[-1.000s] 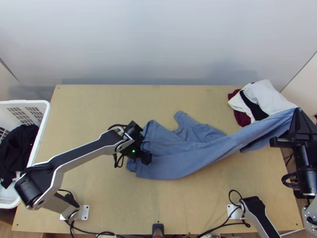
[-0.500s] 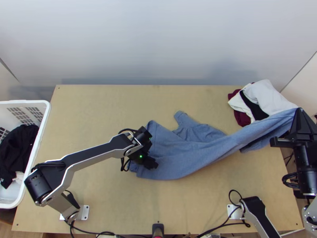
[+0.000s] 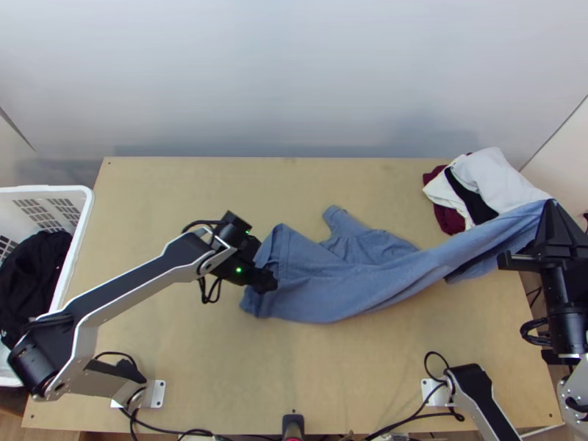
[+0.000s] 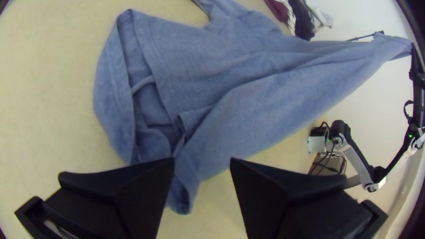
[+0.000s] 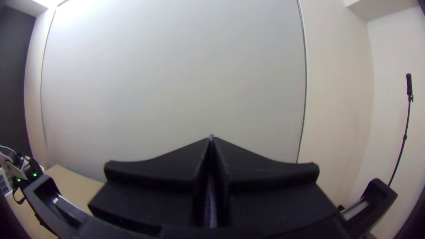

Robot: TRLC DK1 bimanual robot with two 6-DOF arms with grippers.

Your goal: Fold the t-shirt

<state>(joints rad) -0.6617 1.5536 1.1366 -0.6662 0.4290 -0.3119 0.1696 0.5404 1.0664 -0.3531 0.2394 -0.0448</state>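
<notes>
Looks like robot lab or test station you're running: two arms fixed by metal plates to plain wooden table, tangled cables by one base, pale wall behind. Laundry basket and clothes pile give you household touch; exact kind of room you can't tell.

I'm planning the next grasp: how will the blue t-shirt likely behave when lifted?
Probably floppy: the blue t-shirt sags between the right gripper and the table. Bunched folds at its low end may shift or unfold when tugged.
</notes>
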